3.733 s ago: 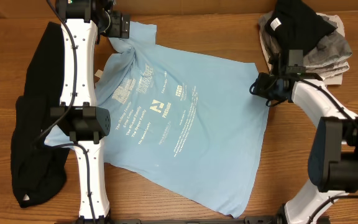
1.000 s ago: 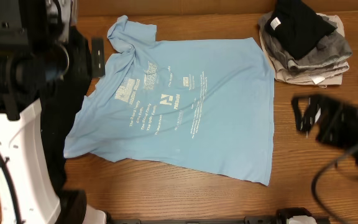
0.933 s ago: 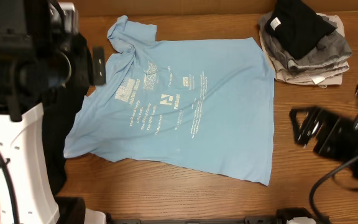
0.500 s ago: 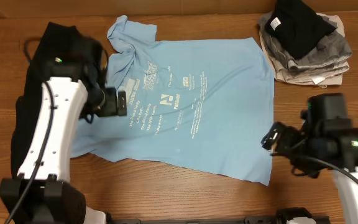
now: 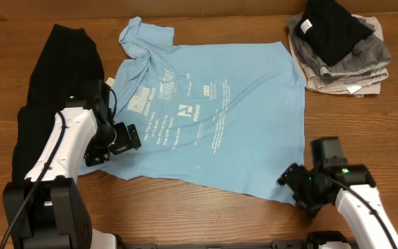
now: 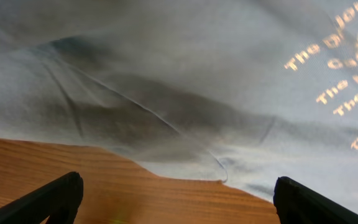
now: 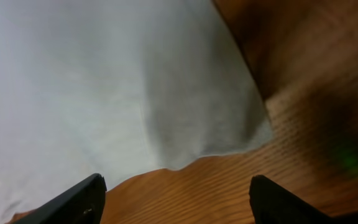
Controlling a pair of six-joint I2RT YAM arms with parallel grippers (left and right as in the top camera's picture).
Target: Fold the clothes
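The clothes here are a light blue T-shirt [image 5: 206, 124] lying spread flat, its small white print facing up. My left gripper [image 5: 134, 137] hangs low over the shirt's left edge. In the left wrist view it [image 6: 179, 205] is open, and shirt fabric [image 6: 197, 74] and bare wood lie beyond the fingertips [image 6: 55, 199]. My right gripper [image 5: 287, 182] sits at the shirt's lower right corner. The right wrist view shows it [image 7: 176, 199] open over wood, the shirt corner [image 7: 166, 93] just ahead of the fingertips [image 7: 73, 199]. Neither gripper holds anything.
A black garment [image 5: 40, 138] lies along the table's left side, partly under my left arm. A stack of folded grey and black clothes [image 5: 340, 45] sits at the back right. Bare wooden table [image 5: 365, 131] shows right of the shirt.
Both arms have dropped from high near the camera down to the shirt, the left to its left edge and the right to its lower right corner. The shirt has shifted.
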